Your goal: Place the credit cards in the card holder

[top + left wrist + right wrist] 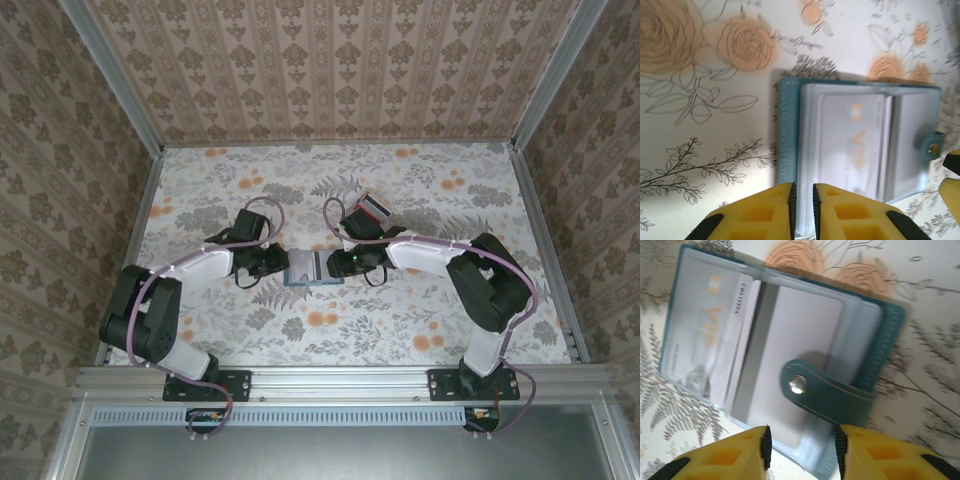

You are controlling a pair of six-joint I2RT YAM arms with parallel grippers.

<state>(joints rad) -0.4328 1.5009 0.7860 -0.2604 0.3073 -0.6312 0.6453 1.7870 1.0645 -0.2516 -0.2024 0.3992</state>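
We judge the card holder (788, 145) light, floppy and slick. Left gripper (802, 189) opens over its sleeve at bottom centre; right gripper (801, 434) gapes wide.

I see my left arm (205, 266) and right arm (420, 250): black joints, white link covers, pinkish cables (536, 288) looping alongside. My gripper fingers (760, 215) are yellow, edged black.

Under me lies a table cover (250, 185) of pale cloth, printed with grey ferns (675, 405) and orange roses (745, 42) — it lies flat. Walls (340, 60) of brown damask paper stand on three sides, with metal posts (115, 75) at the far corners — and a silver rail (340, 380) runs along the near edge.
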